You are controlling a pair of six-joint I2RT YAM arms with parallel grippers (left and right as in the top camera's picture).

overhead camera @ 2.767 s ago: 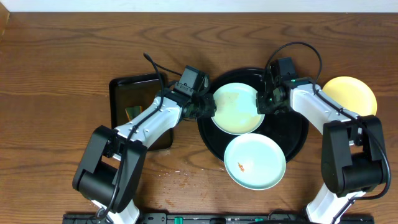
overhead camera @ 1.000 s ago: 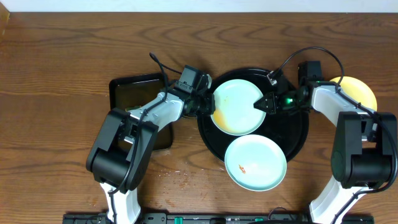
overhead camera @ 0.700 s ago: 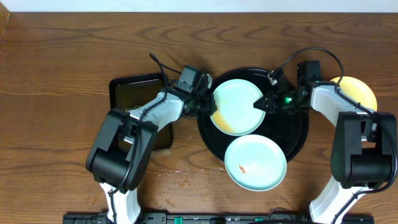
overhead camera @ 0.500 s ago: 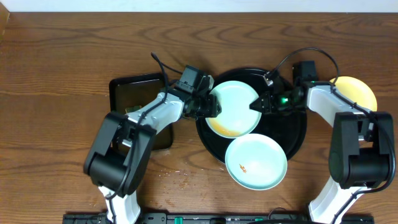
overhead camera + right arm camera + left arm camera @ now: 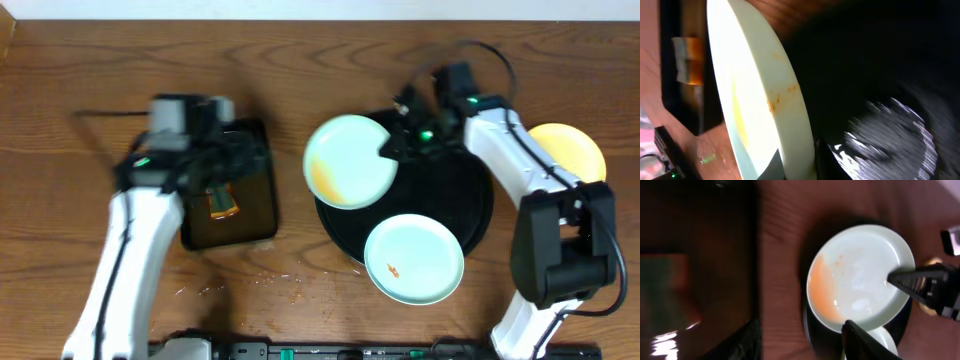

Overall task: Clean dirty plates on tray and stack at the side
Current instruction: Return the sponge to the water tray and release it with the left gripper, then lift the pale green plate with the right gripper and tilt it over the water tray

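an orange-smeared plate [image 5: 345, 170], overhanging the tray [image 5: 470, 195] toward the table's left edge, is clamped by the right gripper [image 5: 392, 148]; the left gripper [image 5: 800, 330] is held open, empty.

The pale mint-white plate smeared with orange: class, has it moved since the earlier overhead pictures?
Yes. The pale mint-white smeared plate has slid left in the overhead view, now overhanging the left rim of the large round glossy black tray.
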